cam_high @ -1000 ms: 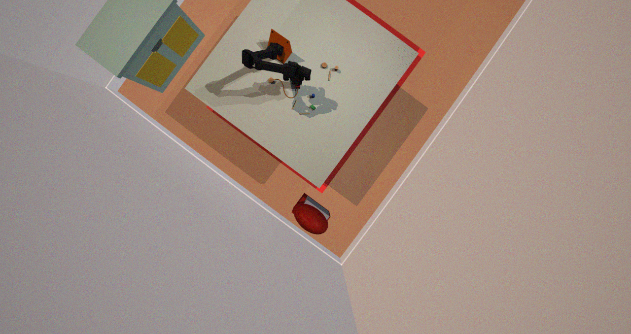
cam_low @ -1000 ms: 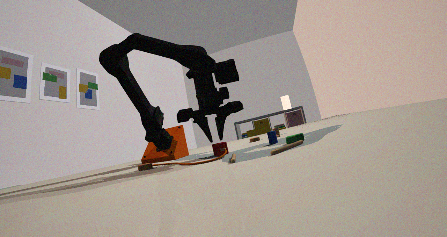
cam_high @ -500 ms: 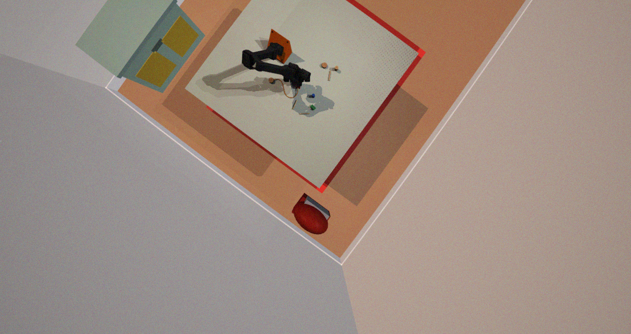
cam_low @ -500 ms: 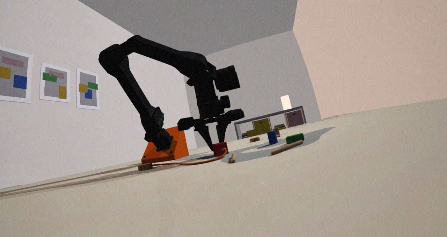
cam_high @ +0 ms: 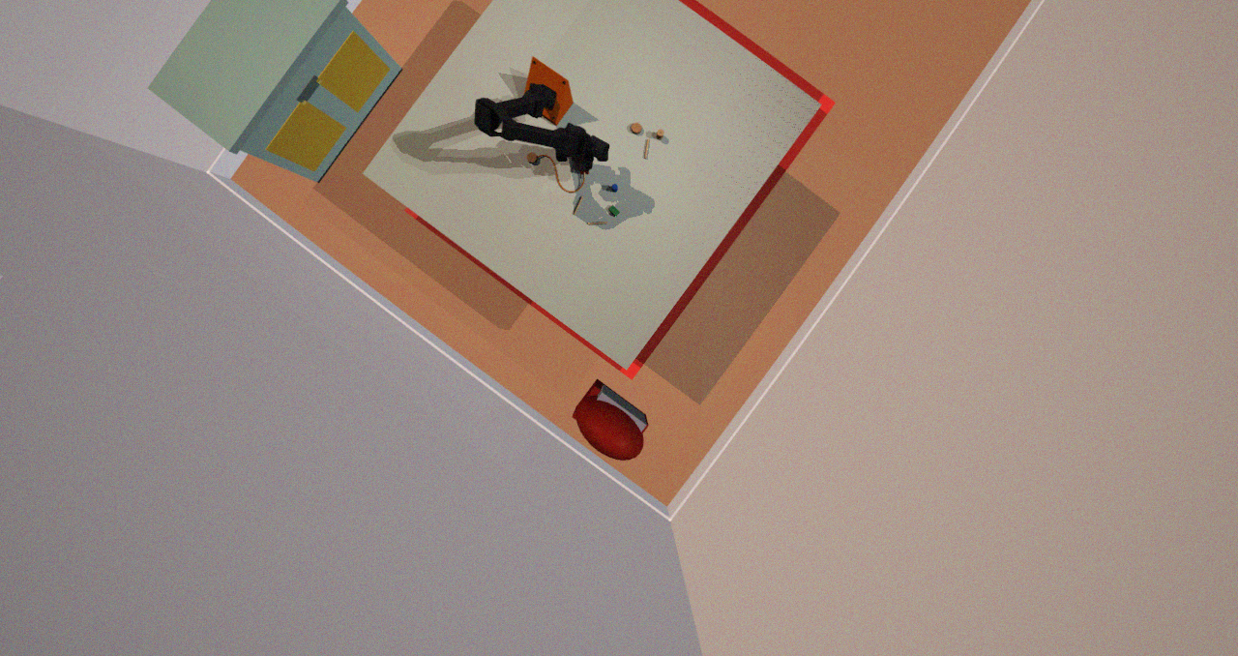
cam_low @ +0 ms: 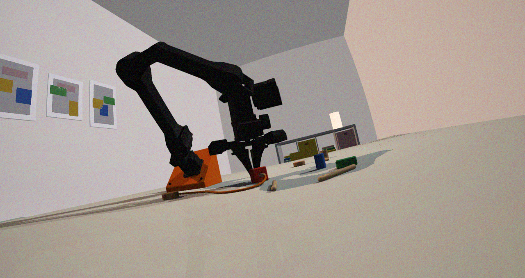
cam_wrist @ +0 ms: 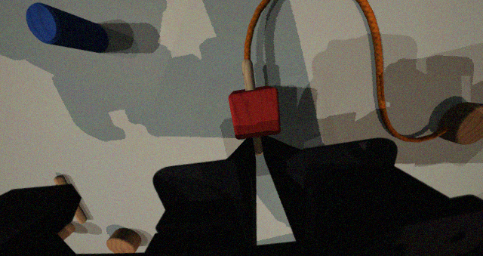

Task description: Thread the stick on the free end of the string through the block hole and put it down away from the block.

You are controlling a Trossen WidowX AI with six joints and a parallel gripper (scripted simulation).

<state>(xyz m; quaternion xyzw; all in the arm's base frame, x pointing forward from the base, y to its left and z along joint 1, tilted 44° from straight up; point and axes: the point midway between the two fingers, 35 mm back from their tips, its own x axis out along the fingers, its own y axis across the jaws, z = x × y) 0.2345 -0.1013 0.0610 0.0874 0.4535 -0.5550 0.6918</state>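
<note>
The red block point(cam_low: 259, 174) point(cam_wrist: 255, 110) stands on the table. The stick point(cam_wrist: 247, 75) runs through its hole: the string end sticks out on one side, and a short tip shows on the other. The orange string point(cam_high: 558, 180) point(cam_low: 220, 192) point(cam_wrist: 378, 60) curves from that end to the round wooden button point(cam_high: 533, 158) point(cam_low: 170, 195) point(cam_wrist: 466, 125). My gripper point(cam_wrist: 256, 140) is low on the block's far side as seen in the exterior view, shut on the stick's short tip, close against the block. In the top view the arm hides the block.
A blue cylinder point(cam_high: 613, 188) point(cam_low: 319, 161) point(cam_wrist: 77, 31), a green block point(cam_high: 613, 210) point(cam_low: 346, 162) and loose sticks point(cam_high: 595, 223) point(cam_low: 273, 185) lie near. Wooden discs point(cam_high: 635, 128) point(cam_wrist: 124, 242) and another loose stick point(cam_high: 646, 148) point(cam_wrist: 81, 214) lie on the gripper's side of the block.
</note>
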